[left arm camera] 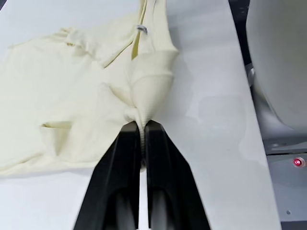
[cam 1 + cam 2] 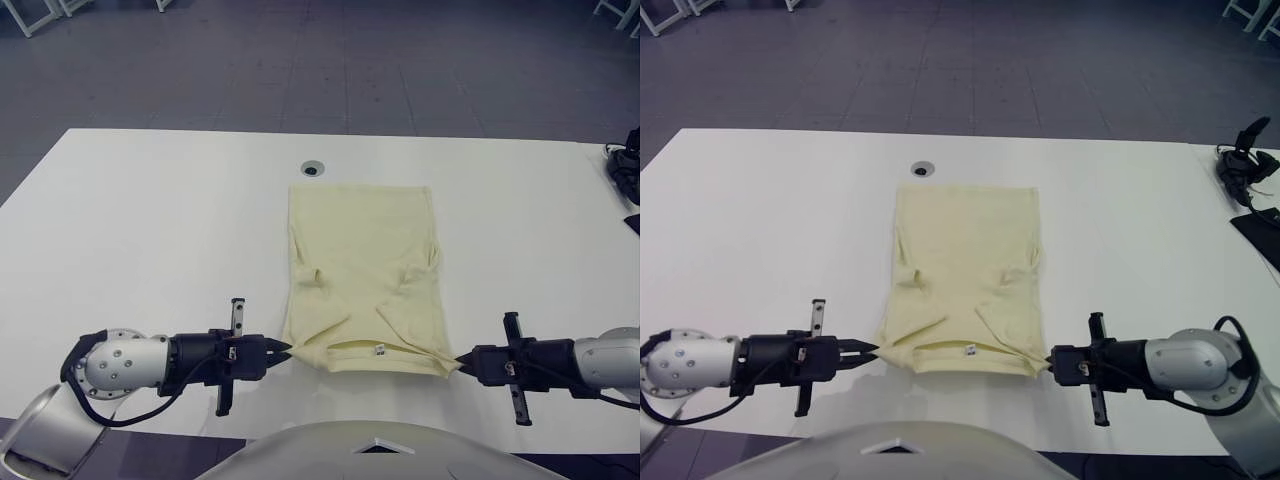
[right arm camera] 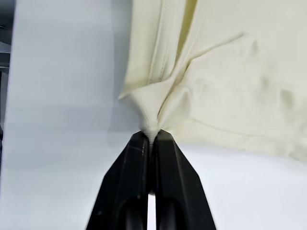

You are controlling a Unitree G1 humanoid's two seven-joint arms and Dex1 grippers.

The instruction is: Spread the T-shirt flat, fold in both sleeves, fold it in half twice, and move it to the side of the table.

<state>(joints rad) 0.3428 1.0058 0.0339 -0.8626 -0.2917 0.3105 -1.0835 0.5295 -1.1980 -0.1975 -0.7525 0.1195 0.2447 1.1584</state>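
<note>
Right now my left gripper is clenched on the T-shirt, its two black fingers pressed together with a small peak of pale yellow cloth nipped between the tips. My right gripper is clamped the same way on the opposite corner, the fabric gathered into a little cone where the fingers meet. Both pinches sit at the collar end of the garment, the end farthest from the round port sunk into the white surface. The left pinch lies on my side of the port and a touch to its left, the right pinch on my side and well off to its right. The T-shirt itself lies on the surface as a tall narrow rectangle. Its far hem is just beside the port on my side, with the hem's left corner nearest to it but not touching. Both sleeves are turned in over the body, leaving soft creases and two small bumps about halfway down. A small label shows at the neckline, between my two grippers. The cloth between the pinched corners looks drawn fairly straight, with folds fanning out from each grip. Far to the right of the port, at the rim of the surface, sits some black gear that I cannot make out.
</note>
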